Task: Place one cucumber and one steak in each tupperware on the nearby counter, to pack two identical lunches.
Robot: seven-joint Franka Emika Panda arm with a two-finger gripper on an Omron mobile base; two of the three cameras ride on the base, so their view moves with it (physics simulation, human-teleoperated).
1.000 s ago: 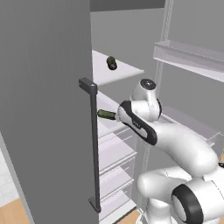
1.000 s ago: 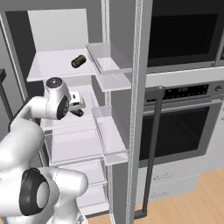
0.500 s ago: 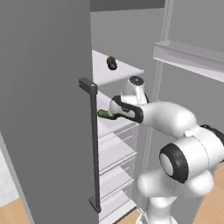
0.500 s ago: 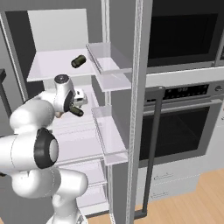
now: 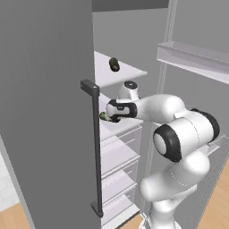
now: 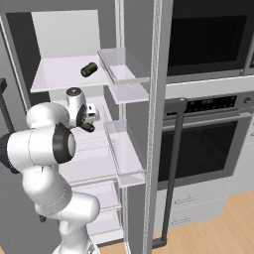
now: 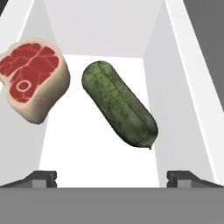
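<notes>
Gripper (image 7: 111,177) gapes wide before cucumber (image 7: 119,103) on the fridge shelf (image 7: 103,166); the angled cucumber risks rolling into steak (image 7: 33,78)

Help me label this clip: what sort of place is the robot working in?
Likely a home kitchen, at an open fridge: white shelves hold a cucumber and a steak, a built-in oven stands alongside, and the floor is wood.

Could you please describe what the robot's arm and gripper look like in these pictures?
The smooth white rounded arm is made of bulbous glossy segments joined by dark grey to black ring-shaped joints, with a grey-capped white wrist. The two-finger gripper has a white hand body with black trim and small dark grey blocky fingertips. No cables or markings show.
</notes>
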